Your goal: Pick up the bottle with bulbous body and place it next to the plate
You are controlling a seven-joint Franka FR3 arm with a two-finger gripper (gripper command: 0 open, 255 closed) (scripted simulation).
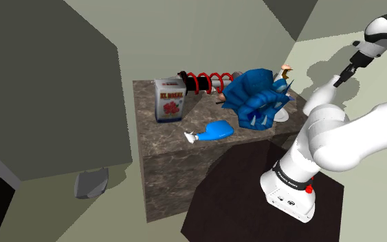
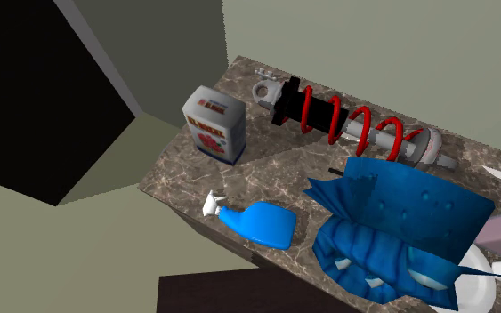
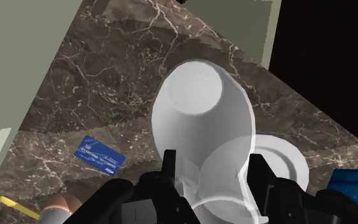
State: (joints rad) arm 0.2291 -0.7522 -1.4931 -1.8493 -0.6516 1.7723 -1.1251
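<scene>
The pincer is clasped on the white bottle. Its two fingers press against the narrower end, and the bulbous body swells out ahead of them, flat base toward the counter. The plate lies just beyond the pincer, partly behind the bottle. The bottle looks rigid, smooth and probably slippery. The narrower end seems the sound hold, since the round belly would likely squirt free.

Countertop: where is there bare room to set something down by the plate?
Bare marble lies between the carton and the blue bottle, and around the blue card near the plate. Crowded around the blue toy, between spring strut and plate.
</scene>
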